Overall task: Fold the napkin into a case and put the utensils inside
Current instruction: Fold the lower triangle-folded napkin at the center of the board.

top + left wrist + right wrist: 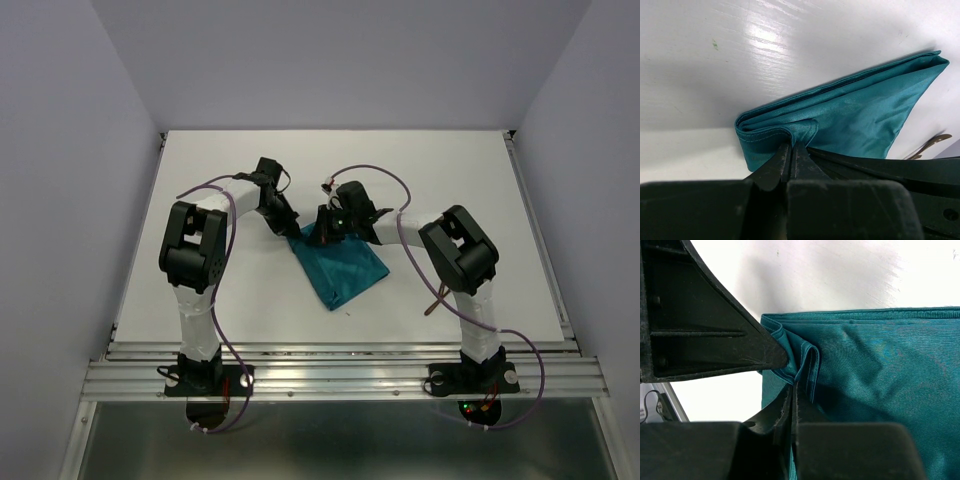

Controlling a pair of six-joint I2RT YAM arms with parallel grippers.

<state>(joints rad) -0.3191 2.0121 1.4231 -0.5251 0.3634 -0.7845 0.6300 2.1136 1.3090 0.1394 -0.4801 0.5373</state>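
The teal napkin (341, 266) lies folded in several layers at the middle of the table, and both grippers meet at its far corner. My left gripper (293, 229) is shut on a pinched fold of the napkin (855, 107) at the corner; its tips (791, 146) grip the hem. My right gripper (322, 236) is shut on the same bunched corner of the napkin (880, 375), its tips (793, 386) pressed together on cloth. A thin reddish-brown utensil (432, 303) lies by the right arm's base.
The left gripper's black finger (705, 330) crowds the upper left of the right wrist view, touching the cloth. The right gripper's dark finger (890, 167) lies across the lower right of the left wrist view. White table (250, 290) surrounds the napkin.
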